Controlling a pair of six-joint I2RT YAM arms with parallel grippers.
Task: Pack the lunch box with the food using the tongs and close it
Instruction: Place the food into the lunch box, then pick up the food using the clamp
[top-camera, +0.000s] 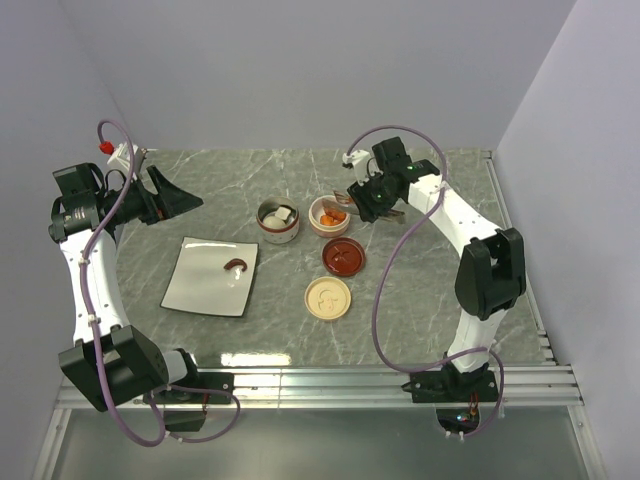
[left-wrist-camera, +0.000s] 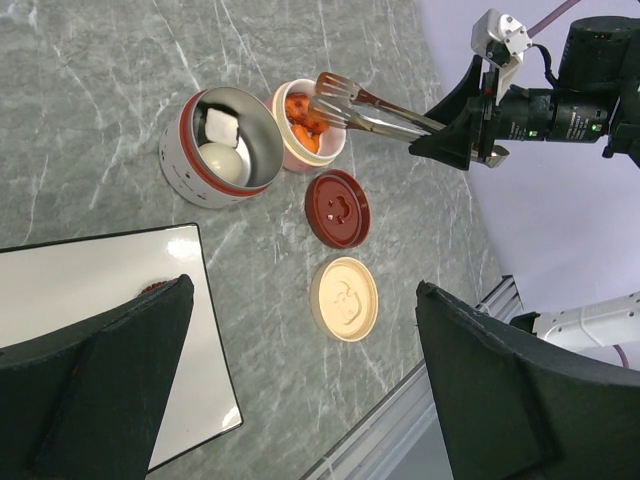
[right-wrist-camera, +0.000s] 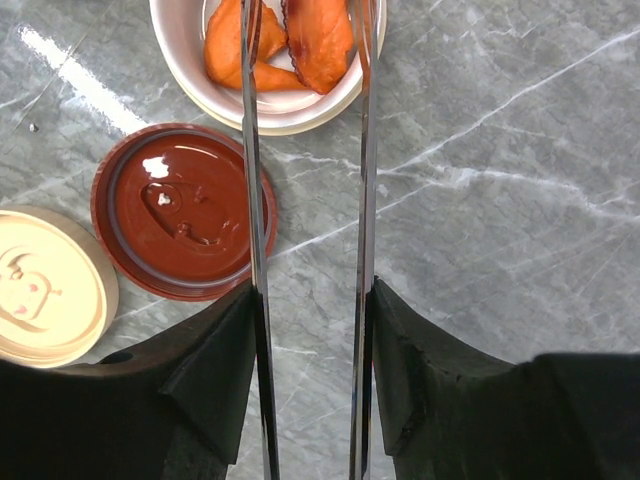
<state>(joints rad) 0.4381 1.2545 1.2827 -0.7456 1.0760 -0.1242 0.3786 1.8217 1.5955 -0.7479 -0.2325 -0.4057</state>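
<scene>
My right gripper (right-wrist-camera: 310, 290) is half open around the silver tongs (right-wrist-camera: 253, 200), one finger pressed against each arm. The tongs (left-wrist-camera: 370, 110) stand spread, their tips over the cream bowl (top-camera: 329, 214) that holds orange fried bits (right-wrist-camera: 320, 40). Beside it, the metal bowl (left-wrist-camera: 190, 150) holds a white egg-like ball (left-wrist-camera: 225, 162) and a white piece (left-wrist-camera: 222, 125). A brown piece (top-camera: 236, 265) lies on the white square plate (top-camera: 200, 285). My left gripper (left-wrist-camera: 305, 300) hangs open and empty, high over the plate's edge at the far left.
A dark red lid (top-camera: 343, 257) and a cream lid (top-camera: 328, 298) lie flat on the marble table in front of the bowls. A metal rail (top-camera: 330, 380) runs along the near edge, and another along the right side.
</scene>
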